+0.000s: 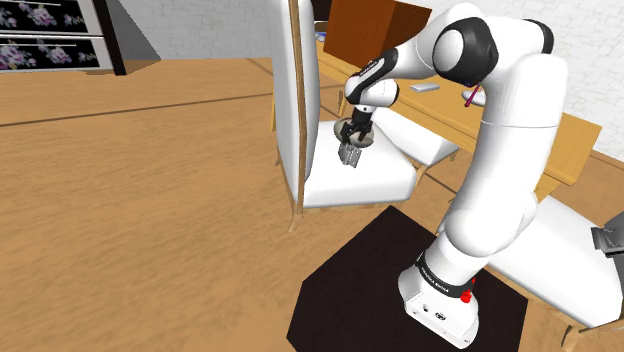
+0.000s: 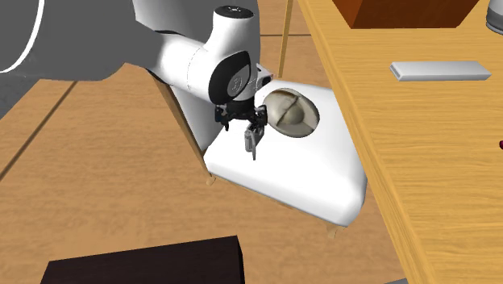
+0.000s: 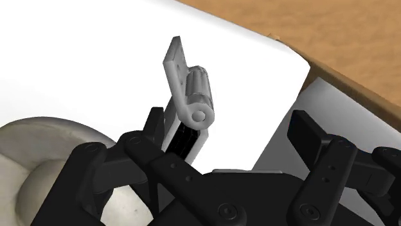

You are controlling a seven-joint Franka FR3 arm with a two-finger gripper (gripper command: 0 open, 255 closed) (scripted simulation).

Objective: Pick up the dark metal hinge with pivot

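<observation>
Wrist view: grey hinge point(image 3: 191, 103) against one finger of the tool point(image 3: 234, 131), fingers apart.

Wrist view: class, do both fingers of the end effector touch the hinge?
No: a clear gap of white seat separates the grey hinge from one finger, which stands well apart from it.

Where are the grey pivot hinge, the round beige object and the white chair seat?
Grey pivot hinge point(image 3: 198, 94): wrist view, on its pivot barrel.
Round beige object point(image 2: 293, 114): second exterior view, on its middle.
White chair seat point(image 2: 306, 177): second exterior view, on bare cushion.
</observation>
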